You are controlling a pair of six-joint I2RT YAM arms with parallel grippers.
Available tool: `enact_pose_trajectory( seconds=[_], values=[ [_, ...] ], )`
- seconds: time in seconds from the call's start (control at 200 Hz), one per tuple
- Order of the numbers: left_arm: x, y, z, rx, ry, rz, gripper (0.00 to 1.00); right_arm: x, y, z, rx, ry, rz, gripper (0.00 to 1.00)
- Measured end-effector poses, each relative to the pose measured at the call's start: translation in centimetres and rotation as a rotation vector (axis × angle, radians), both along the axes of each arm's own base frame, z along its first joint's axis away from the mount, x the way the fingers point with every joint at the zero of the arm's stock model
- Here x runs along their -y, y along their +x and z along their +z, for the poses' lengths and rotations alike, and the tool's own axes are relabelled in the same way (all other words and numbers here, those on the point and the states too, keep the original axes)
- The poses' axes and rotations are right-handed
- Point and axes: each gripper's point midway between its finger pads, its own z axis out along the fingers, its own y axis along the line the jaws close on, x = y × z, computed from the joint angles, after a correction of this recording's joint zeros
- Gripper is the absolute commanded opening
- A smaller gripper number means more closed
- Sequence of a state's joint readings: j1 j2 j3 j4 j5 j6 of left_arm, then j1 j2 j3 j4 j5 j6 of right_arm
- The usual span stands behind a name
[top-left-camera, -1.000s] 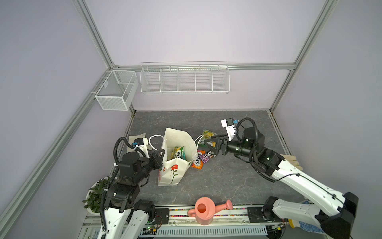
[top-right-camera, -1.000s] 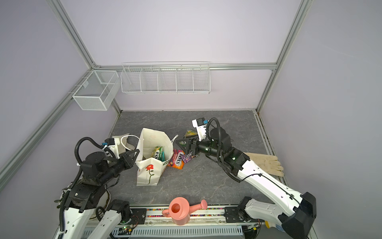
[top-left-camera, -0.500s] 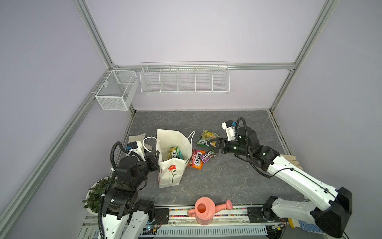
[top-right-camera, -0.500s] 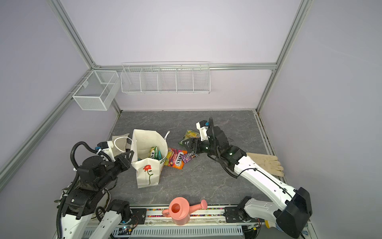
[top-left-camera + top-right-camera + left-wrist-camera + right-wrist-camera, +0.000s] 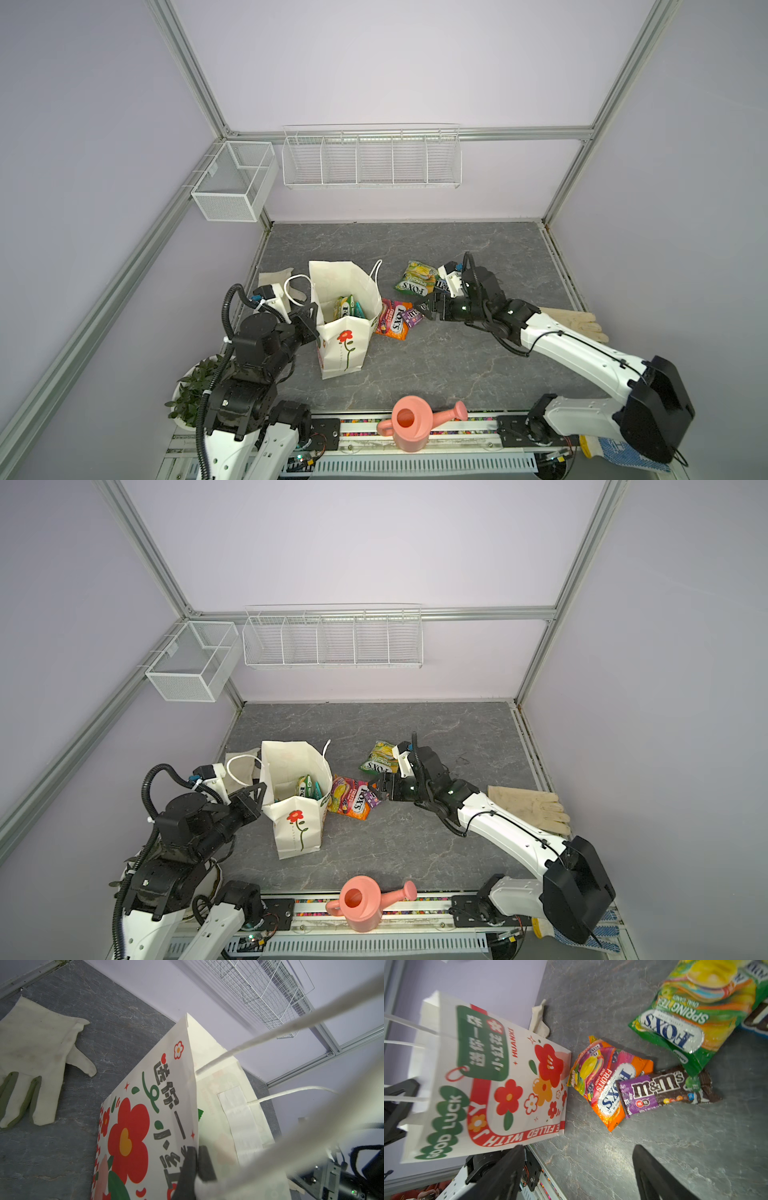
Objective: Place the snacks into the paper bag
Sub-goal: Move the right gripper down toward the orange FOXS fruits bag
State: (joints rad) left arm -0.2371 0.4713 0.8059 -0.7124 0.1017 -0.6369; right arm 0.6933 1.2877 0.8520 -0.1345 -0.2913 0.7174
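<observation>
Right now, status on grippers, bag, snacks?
Left gripper shut on paper bag rim. Right gripper open, facing purple M&M's pack. Orange FOX'S bag, green FOX'S bag outside. Nothing blocking.

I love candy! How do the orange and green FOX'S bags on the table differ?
The orange FOX'S bag says FRUITS, the green FOX'S bag SPRING TEA. The orange one lies beside the paper bag, partly under the purple M&M's pack; the green one, farther off. Both lie flat.

paper bag (image 5: pixel 345 345) pulled left, right fingers (image 5: pixel 651 1173) lowered
</observation>
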Motion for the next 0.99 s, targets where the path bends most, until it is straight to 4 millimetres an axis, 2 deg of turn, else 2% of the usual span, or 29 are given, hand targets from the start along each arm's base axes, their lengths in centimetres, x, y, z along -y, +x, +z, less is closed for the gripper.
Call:
enact_pose_trajectory(
  seconds=[0.095,0.28,0.53,0.995],
  values=[
    [0.0,0.0,0.0,0.000,0.000,0.000,0.00,0.2,-0.5,-1.8,-0.044,0.005,0.000,0.84],
    [0.2,0.2,0.1,0.002,-0.003,-0.007,0.00,-0.3,-0.9,-3.6,-0.089,0.039,0.008,0.83],
    [0.7,0.4,0.2,0.003,-0.013,-0.032,0.00,-0.6,-1.7,-8.4,-0.202,0.024,0.022,0.80],
    [1.0,0.3,0.2,0.003,-0.020,-0.050,0.00,-2.0,-1.7,-11.2,-0.288,0.101,0.016,0.77]
  ],
)
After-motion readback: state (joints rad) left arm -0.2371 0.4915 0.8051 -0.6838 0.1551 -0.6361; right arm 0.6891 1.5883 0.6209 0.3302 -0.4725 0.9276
